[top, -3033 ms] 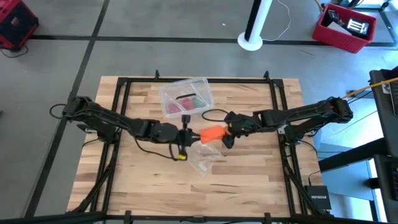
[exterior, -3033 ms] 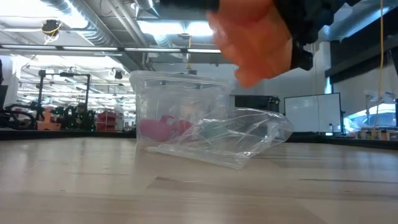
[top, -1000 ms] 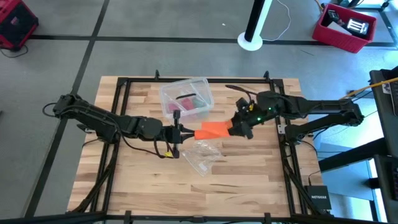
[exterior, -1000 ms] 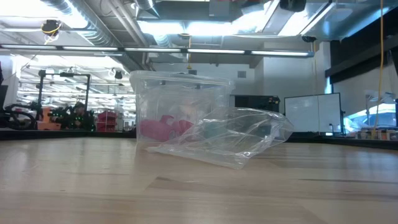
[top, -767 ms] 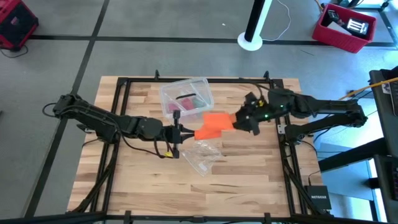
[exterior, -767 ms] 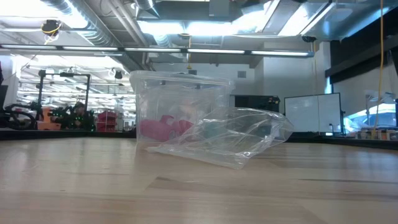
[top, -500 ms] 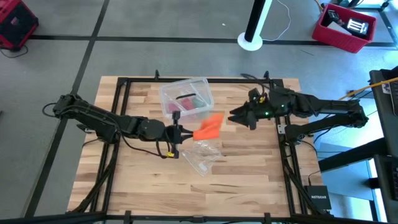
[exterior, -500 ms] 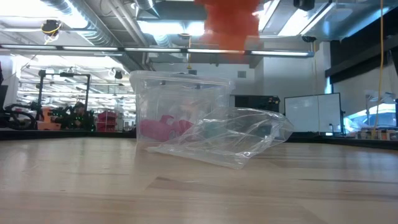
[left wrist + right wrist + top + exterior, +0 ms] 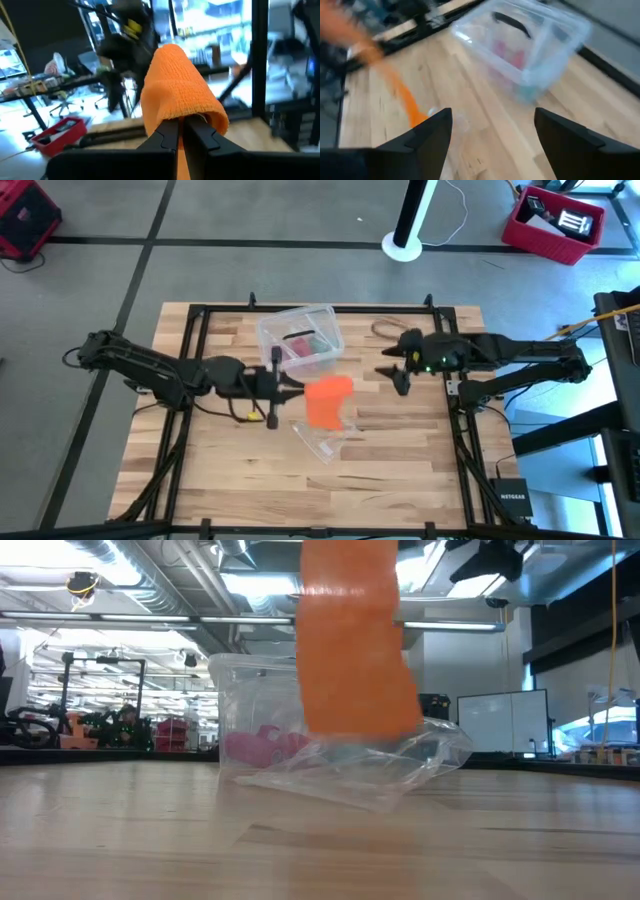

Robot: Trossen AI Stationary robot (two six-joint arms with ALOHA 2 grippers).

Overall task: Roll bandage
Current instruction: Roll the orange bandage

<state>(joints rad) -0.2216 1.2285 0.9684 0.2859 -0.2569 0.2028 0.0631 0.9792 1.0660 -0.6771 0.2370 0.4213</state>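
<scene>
The orange bandage hung as a flat band above the middle of the desk, pinched at its upper end by the left gripper, whose fingers were pressed together on a fold of the fabric. From table height the strip dropped straight down in front of the clear plastic box, its lower edge just above the crumpled clear wrapper and apart from the wood. From overhead the band's free end lay over the upper part of the wrapper, which rested near the desk's centre, toward the front edge. The box, holding red and green items, sat just behind the bandage, close to the middle of the desk's back edge. The left arm reached in from the left edge, its wrist level and raised off the surface. The right gripper hovered well apart from the strip, toward the right edge of the desk and slightly behind its centre line; its jaws stood wide apart and held nothing. In the right wrist view both fingers framed the box and a blurred streak of orange. A red bin stood on the floor beyond the desk's back right corner.
</scene>
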